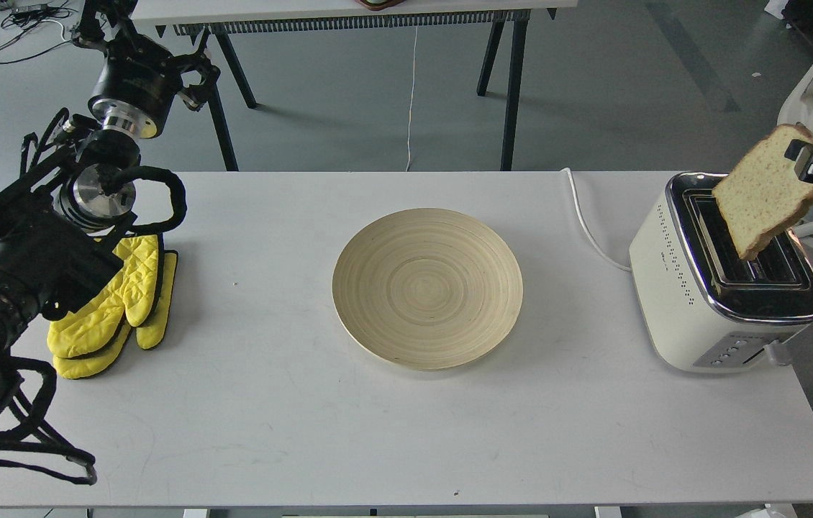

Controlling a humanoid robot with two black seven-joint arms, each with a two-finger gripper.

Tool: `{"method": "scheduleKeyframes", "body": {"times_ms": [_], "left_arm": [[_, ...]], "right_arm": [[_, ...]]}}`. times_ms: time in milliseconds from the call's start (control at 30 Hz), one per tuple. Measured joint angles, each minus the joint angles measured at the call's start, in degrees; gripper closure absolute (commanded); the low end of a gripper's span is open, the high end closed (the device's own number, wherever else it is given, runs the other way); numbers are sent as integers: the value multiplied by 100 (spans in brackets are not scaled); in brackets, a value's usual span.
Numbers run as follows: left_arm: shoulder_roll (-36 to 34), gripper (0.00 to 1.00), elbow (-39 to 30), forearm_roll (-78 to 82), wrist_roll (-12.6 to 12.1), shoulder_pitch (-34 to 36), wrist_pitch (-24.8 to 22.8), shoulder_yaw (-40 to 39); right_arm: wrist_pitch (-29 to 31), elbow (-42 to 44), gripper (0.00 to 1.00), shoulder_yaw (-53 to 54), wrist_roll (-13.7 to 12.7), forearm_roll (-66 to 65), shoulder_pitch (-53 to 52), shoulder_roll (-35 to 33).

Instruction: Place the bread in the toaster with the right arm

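Observation:
The bread (762,193) is a tan slice with a brown crust, held tilted in the air over the toaster (727,277). Its lower corner hangs just above the toaster's slots. My right gripper (804,162) comes in from the right edge and is shut on the slice's upper right edge. The toaster is cream-white with a chrome top and stands at the table's right end. My left arm rises at the far left; its gripper (194,78) is up beyond the table's back edge, dark and too tangled to read.
A round wooden plate (378,288) lies in the middle of the white table (270,432). Yellow oven mitts (115,306) lie at the left beside my left arm. The toaster's white cord (586,226) runs off the back edge. A second table's legs stand behind.

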State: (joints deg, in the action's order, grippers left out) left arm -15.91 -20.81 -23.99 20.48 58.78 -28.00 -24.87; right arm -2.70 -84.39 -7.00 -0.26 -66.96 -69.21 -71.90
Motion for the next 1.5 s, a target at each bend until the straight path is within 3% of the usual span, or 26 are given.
{"method": "scheduleKeyframes", "body": {"times_ms": [300, 400, 533, 733, 1000, 1233, 1333, 1500], "left_arm": [[0, 0, -2, 6, 0, 0, 0, 0], [0, 0, -2, 6, 0, 0, 0, 0], [0, 0, -2, 6, 0, 0, 0, 0], [0, 0, -2, 2, 0, -4, 0, 0], [0, 0, -2, 0, 0, -7, 0, 0], [0, 0, -2, -2, 0, -7, 0, 0], [0, 0, -2, 3, 0, -7, 0, 0], [0, 0, -2, 3, 0, -5, 0, -1]], "right_arm": [[-21, 47, 96, -14, -6, -4, 188, 155], [-44, 64, 91, -14, -9, -3, 277, 193], [-49, 99, 63, -14, -9, -2, 375, 308], [-80, 106, 6, 14, -9, 21, 368, 409], [-137, 103, 4, 818, 116, 362, 313, 413], [-93, 443, 0, 2089, 253, 2651, 336, 1203], [-72, 828, 0, 2450, 632, 3412, 349, 1698], [201, 1617, 0, 2616, 1716, 5005, 385, 2486]]}}
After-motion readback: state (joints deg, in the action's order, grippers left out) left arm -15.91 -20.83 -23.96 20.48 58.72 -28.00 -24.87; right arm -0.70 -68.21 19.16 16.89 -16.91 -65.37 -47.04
